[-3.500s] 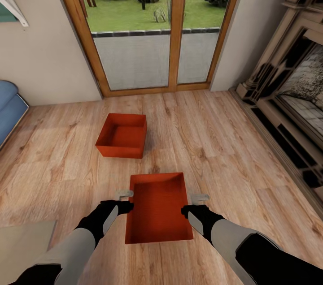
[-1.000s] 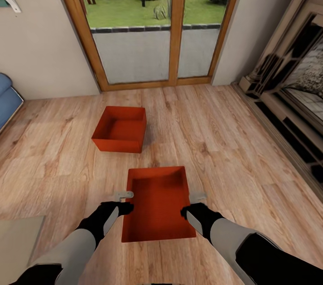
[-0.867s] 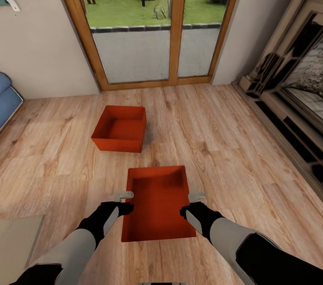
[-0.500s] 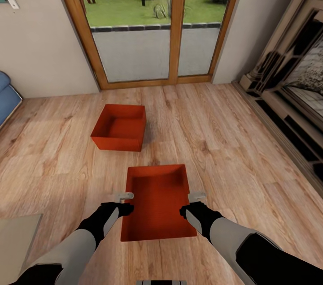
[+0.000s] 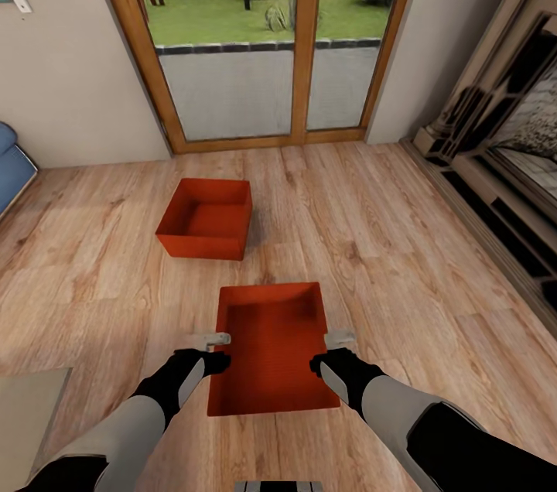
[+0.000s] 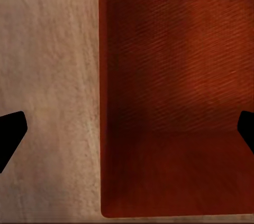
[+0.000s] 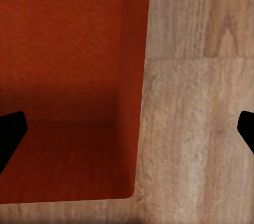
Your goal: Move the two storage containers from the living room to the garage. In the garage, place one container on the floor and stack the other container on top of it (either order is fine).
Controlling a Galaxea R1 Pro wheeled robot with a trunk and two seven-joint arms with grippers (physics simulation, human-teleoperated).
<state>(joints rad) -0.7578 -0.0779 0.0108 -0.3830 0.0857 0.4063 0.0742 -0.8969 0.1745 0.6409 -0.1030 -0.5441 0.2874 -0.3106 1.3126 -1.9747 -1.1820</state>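
I count two orange-red storage containers on the living room's wood-plank floor (image 5: 402, 244): the near container (image 5: 271, 353) between my arms, the far container (image 5: 207, 218) towards the glass doors (image 5: 255, 43). My left gripper (image 5: 209, 339) and right gripper (image 5: 340, 337) each straddle a side wall of the near one, jaws spread wide, gripping nothing. Compared with a second ago, little has changed; the view has only crept lower.

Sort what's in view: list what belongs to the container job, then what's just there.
Job:
near container, between left tool and right tool
far container
wood floor

Just there:
glass doors
blue sofa
fireplace
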